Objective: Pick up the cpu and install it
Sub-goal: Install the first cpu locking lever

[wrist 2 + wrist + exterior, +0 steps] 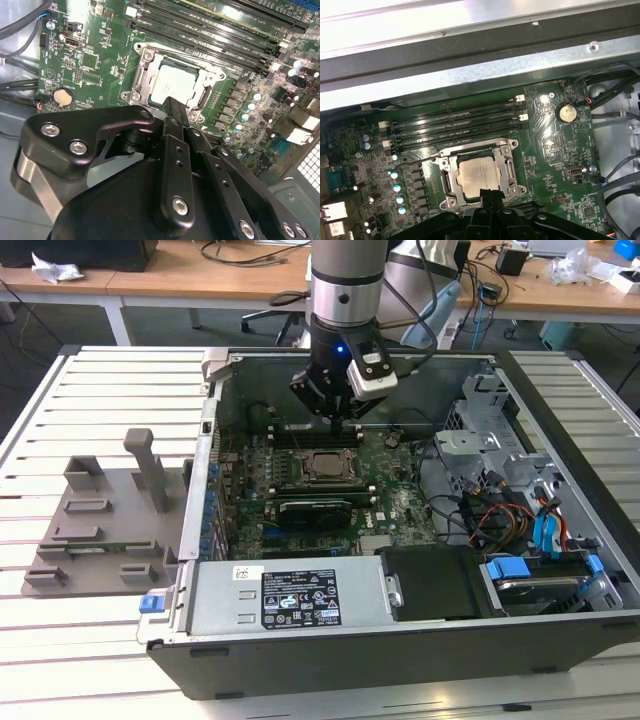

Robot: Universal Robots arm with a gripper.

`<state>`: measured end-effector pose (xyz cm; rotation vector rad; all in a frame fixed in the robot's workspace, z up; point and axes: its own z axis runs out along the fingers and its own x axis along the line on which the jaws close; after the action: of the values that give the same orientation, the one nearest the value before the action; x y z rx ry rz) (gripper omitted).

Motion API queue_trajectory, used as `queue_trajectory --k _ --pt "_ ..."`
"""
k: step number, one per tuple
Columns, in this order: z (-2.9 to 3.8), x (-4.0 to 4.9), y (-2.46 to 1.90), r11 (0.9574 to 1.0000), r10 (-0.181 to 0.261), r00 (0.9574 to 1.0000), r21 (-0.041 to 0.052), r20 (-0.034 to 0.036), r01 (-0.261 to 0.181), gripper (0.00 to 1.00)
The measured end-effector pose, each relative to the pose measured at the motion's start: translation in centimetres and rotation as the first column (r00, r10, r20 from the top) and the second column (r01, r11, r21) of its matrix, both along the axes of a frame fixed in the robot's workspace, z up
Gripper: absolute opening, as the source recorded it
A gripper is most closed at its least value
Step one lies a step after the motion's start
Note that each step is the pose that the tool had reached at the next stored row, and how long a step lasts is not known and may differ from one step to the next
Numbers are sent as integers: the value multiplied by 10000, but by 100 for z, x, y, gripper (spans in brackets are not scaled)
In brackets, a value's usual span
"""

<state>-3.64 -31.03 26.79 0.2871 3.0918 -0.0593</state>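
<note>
With the flat silver-topped square cpu (476, 176) already lying inside the silver motherboard socket frame (511, 167), the black gripper (171, 106), pinched closed and empty just above it, could knock it askew if lowered.

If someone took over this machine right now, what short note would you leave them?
Gripper: above the motherboard, over the socket; its fingers are shut and empty.
CPU: lies flat in the socket frame, beside the memory slots, inside the open computer case.
Done: chip appears placed in the socket.
Left: unclear; I can't tell whether it is fully seated or locked.
Grey holder tray: outside the case, at the exterior view's left.
</note>
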Motion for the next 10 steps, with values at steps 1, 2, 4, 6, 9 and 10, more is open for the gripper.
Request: queue_trajectory --k 1,2,4,6,9,10 --pt "0 0 0 10000 46 10000 -1 0 -46 11" --pt "0 0 0 10000 80 10000 -1 -1 -80 11" --pt "0 0 0 9999 141 9999 0 -1 -141 11" --pt "0 0 0 9997 230 9997 0 -1 -230 11" --pt "0 0 0 9994 344 9994 0 -1 -344 11" --pt "0 0 0 9993 375 9993 0 -1 -375 11"
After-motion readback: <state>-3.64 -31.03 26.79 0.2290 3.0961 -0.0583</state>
